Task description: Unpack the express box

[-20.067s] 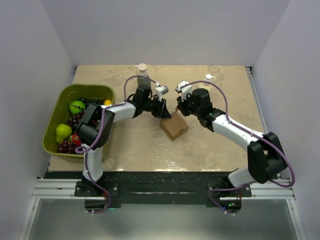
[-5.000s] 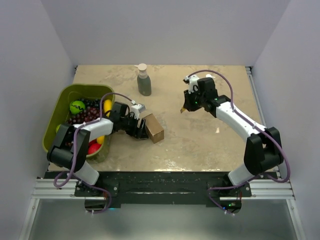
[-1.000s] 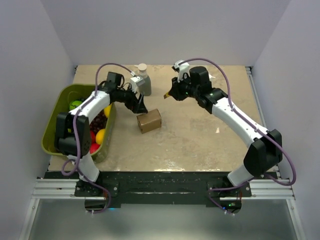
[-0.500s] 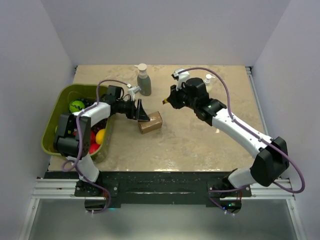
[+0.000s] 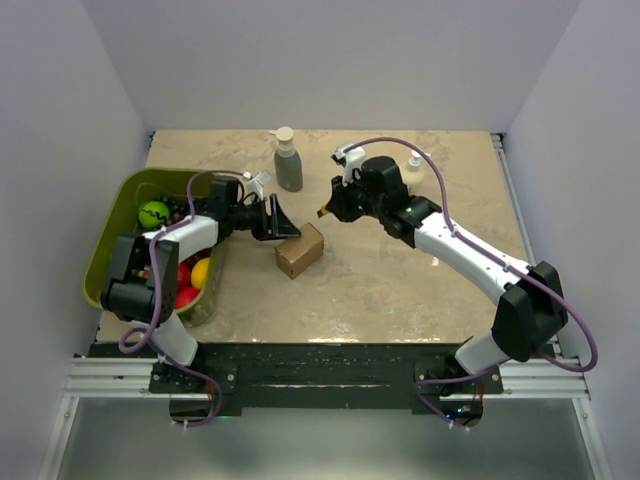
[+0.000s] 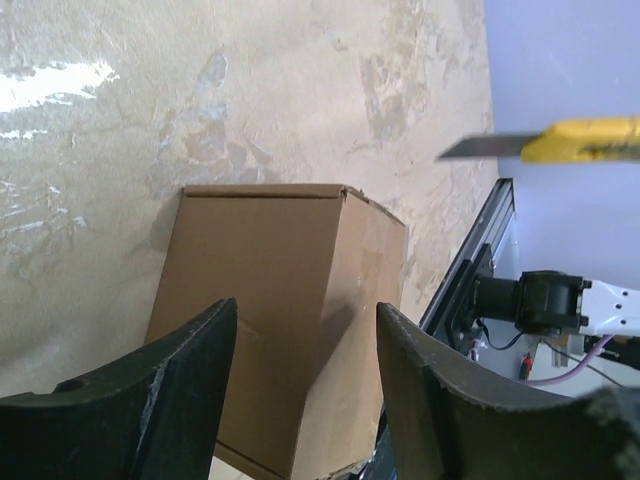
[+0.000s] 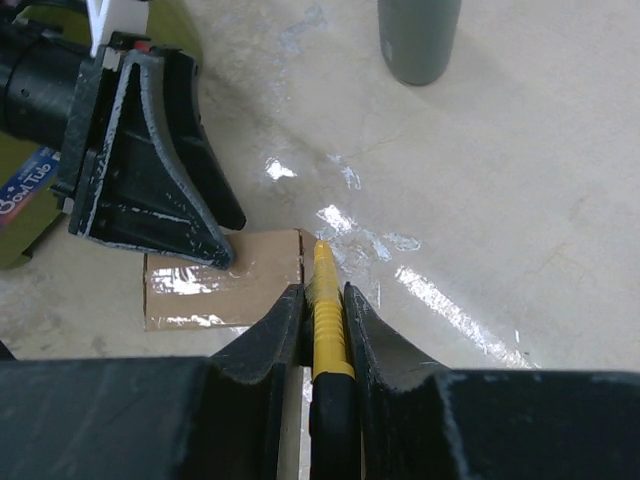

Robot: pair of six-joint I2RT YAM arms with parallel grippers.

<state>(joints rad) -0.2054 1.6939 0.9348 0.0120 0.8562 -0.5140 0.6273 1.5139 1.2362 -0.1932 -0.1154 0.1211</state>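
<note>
Right gripper (image 5: 334, 206), pinching a knife (image 7: 323, 268), hung at the box's (image 5: 300, 250) one o'clock; left gripper (image 5: 278, 222), spread, sat just beside at eleven.

Express box (image 5: 299, 250) showing plain brown; cutter (image 7: 325, 300) showing yellow, blade grey; bin (image 5: 170, 175) showing olive green; tabletop (image 5: 400, 290) showing beige marbling.

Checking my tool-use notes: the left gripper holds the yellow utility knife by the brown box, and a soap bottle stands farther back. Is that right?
Wrong arm: the right gripper, not the left, holds the yellow utility knife; the right wrist view shows it clamped between that gripper's fingers by the brown box. The left gripper is open. The soap bottle does stand farther back.
</note>
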